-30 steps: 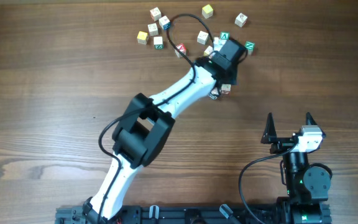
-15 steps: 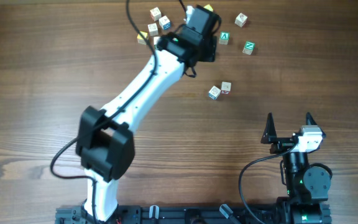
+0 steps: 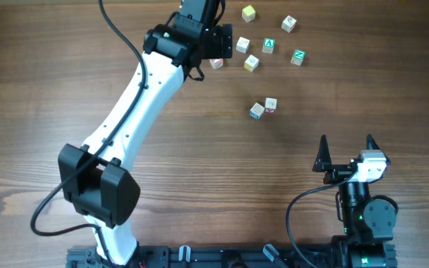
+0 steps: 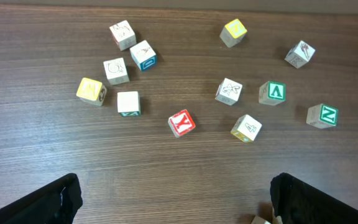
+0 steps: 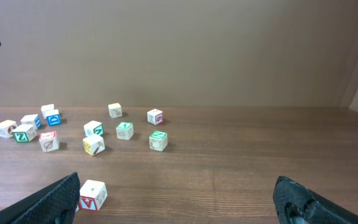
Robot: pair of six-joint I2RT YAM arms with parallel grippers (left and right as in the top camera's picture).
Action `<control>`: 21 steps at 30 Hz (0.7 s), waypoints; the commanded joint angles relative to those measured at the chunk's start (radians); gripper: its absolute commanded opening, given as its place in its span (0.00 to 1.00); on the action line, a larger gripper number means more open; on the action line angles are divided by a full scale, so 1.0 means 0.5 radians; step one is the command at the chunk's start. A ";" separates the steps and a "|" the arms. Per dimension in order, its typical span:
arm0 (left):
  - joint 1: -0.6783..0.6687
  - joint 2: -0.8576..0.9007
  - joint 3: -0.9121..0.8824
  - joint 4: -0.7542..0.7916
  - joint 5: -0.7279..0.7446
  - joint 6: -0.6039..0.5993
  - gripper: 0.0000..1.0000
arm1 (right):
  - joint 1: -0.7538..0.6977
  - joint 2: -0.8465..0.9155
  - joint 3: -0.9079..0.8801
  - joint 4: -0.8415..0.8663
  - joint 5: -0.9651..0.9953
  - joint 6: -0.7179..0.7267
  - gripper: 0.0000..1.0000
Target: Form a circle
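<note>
Small pale wooden letter cubes lie scattered at the back of the table, and no circle of them shows. A red Y cube (image 4: 181, 122), a green A cube (image 4: 272, 93) and a green Z cube (image 4: 322, 115) lie apart from one another. Two cubes, one blue-marked (image 3: 256, 110) and one red-marked (image 3: 271, 105), sit side by side nearer the middle. My left gripper (image 3: 211, 36) hangs open and empty, raised high over the back cubes (image 4: 176, 202). My right gripper (image 3: 346, 145) stands open near the front right, empty (image 5: 179, 205), with a red A cube (image 5: 92, 194) well away to its left.
A looser group of several cubes (image 4: 115, 70) lies at the back left, hidden under my left arm (image 3: 132, 97) in the overhead view. A yellow cube (image 3: 249, 13) and another pale one (image 3: 289, 24) lie near the table's far edge.
My left arm swung from the middle to the back left and rose. Its gripper opened, leaving the blue-marked and red-marked cubes uncovered side by side. The right arm stayed still.
</note>
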 commanded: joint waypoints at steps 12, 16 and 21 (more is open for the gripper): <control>0.007 -0.045 0.035 -0.026 -0.018 0.018 1.00 | 0.008 -0.018 -0.002 0.009 -0.031 -0.034 1.00; 0.007 -0.045 0.035 -0.026 -0.018 0.018 1.00 | 0.008 -0.018 -0.002 0.008 -0.031 -0.034 1.00; 0.007 -0.045 0.035 -0.026 -0.018 0.018 1.00 | 0.008 -0.018 -0.002 0.008 -0.031 -0.034 0.99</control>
